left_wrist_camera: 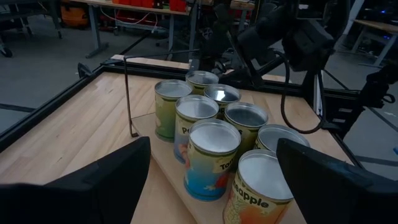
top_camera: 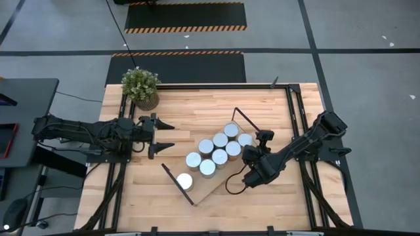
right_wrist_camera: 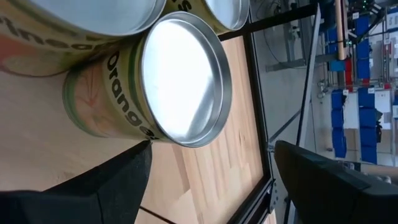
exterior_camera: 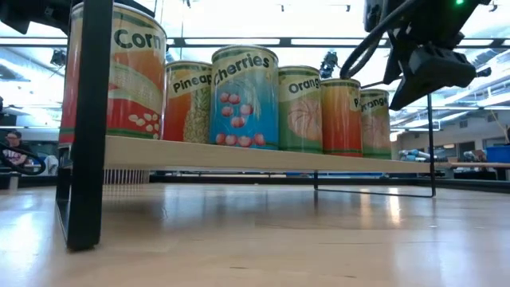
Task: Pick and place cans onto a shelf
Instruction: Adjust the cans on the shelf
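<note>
Several cans (top_camera: 220, 149) with silver tops and picture labels stand upright in two rows on the light-wood shelf (top_camera: 202, 190), which lies slantwise mid-table on black wire end frames (exterior_camera: 84, 127). In the low view the cans (exterior_camera: 243, 97) stand side by side on the board (exterior_camera: 239, 157). My right gripper (top_camera: 249, 155) is open, just above and beside the "Orange" can (right_wrist_camera: 155, 81) at the shelf's far right end; its fingers (right_wrist_camera: 93, 186) stand apart from the can. My left gripper (top_camera: 169, 136) is open and empty, left of the shelf, facing the cans (left_wrist_camera: 211, 146).
A potted green plant (top_camera: 141, 87) stands at the table's far left corner. Black rails (top_camera: 295, 118) run along the table's right and left sides. Bare wood lies near the front edge (top_camera: 216, 213) and between the left gripper and the shelf.
</note>
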Controlling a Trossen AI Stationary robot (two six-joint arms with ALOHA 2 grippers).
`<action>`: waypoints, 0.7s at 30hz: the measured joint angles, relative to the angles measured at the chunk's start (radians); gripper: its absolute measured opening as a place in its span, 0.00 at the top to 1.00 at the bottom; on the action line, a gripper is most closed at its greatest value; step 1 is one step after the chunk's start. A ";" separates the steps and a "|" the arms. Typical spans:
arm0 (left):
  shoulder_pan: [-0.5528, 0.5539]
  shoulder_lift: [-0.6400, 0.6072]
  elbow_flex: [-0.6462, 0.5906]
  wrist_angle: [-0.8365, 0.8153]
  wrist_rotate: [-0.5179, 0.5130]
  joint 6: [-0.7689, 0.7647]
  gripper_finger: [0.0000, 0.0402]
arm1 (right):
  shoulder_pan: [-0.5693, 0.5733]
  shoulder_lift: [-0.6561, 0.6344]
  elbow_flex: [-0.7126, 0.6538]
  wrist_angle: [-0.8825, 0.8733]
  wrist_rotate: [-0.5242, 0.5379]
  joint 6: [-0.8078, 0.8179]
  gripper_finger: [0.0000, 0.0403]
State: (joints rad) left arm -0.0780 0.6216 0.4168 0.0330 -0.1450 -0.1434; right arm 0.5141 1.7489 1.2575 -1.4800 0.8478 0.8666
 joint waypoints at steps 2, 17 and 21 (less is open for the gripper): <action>0.000 0.000 0.000 0.000 0.000 0.000 0.12 | -0.006 0.000 0.000 0.006 0.004 -0.002 0.14; 0.000 0.000 0.000 0.000 0.000 0.000 0.12 | -0.012 0.000 0.000 0.047 0.028 -0.005 0.14; 0.000 0.000 0.000 0.000 0.000 0.000 0.12 | -0.012 0.000 0.000 0.054 0.043 -0.005 0.14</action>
State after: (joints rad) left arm -0.0780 0.6216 0.4168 0.0328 -0.1449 -0.1432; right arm 0.5022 1.7489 1.2575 -1.4256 0.8905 0.8612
